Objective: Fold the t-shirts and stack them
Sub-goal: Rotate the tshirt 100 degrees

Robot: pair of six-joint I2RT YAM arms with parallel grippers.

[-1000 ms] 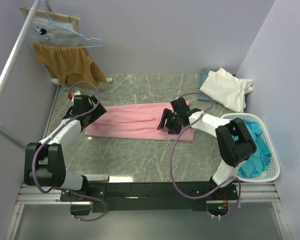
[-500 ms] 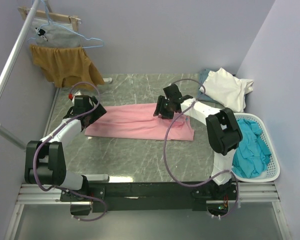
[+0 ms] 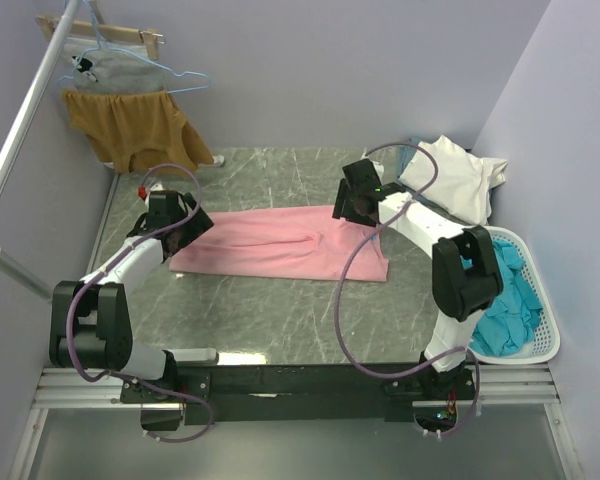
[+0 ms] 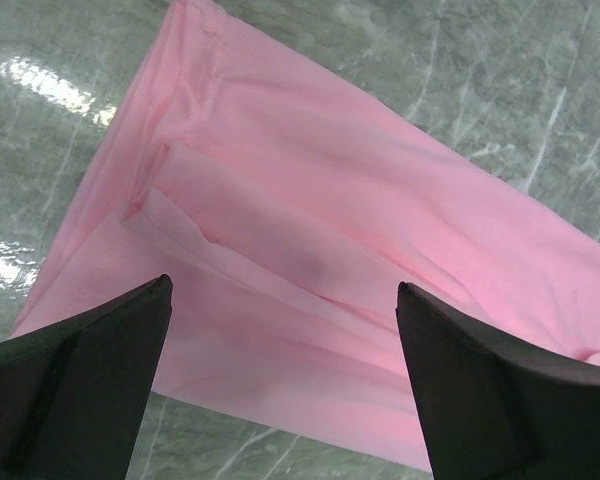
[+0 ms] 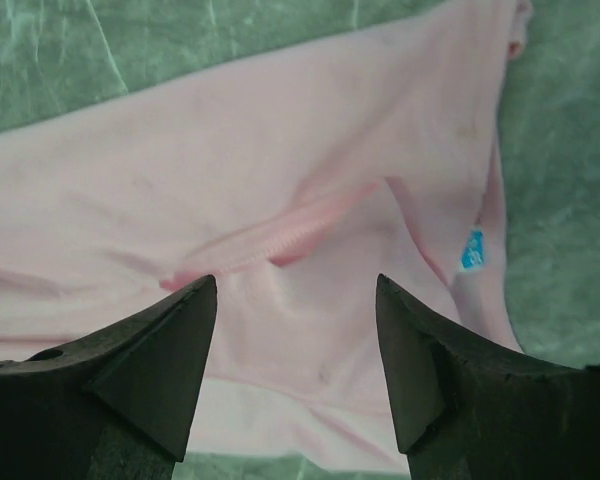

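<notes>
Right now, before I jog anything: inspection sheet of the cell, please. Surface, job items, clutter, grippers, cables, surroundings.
Surface: green marbled table, glare patch near the front edge.
Job's things: pink t-shirt lying flat mid-table, folded into a long strip; cream-white shirt on top of a grey-blue one at the far right corner; teal shirts in a white basket at the right.
Clutter: nothing seen.
Grippers: left gripper open over the pink shirt's left end; right gripper open over its right end, by the label.
Cables: purple cables loop off both arms; the right one crosses the shirt's right end in the top view.
Surroundings: mustard-brown garment and grey garment on hangers, rail far left.
</notes>
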